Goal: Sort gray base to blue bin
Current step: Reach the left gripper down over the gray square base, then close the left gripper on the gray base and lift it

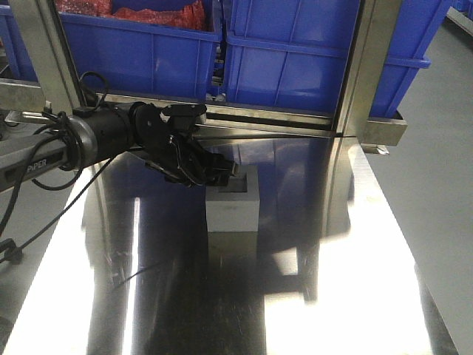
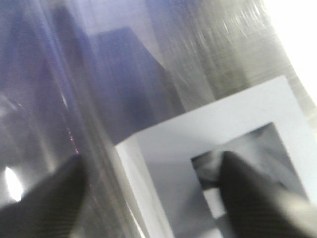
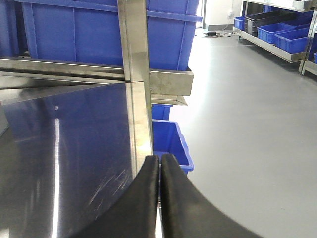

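Where the front view looks down on a polished steel table (image 1: 347,296), a gray block (image 1: 233,211) stands near the middle with its square hollow facing up. The tabletop is mirror-bright, showing long white streaks of light and a dim reflection of the block beneath it.

The black left gripper (image 1: 224,177) reaches in from the left and tips down over the block's far-left top edge. Its jaws are about half open. In the left wrist view, one finger (image 2: 252,198) sits inside the hollow and the other is outside the block, so one wall lies between them with a gap on each side.

Behind the table, a steel frame (image 1: 362,74) carries large blue bins (image 1: 295,66) on a rail. The left one holds something red (image 1: 159,11).

The right gripper (image 3: 159,159) hangs at the table's right edge with its two dark fingers pressed together, holding nothing. Beyond that edge are a smooth gray floor (image 3: 247,124), a smaller blue bin (image 3: 171,144) standing on the floor beside the table, and distant shelves (image 3: 277,34) lined with more bins.
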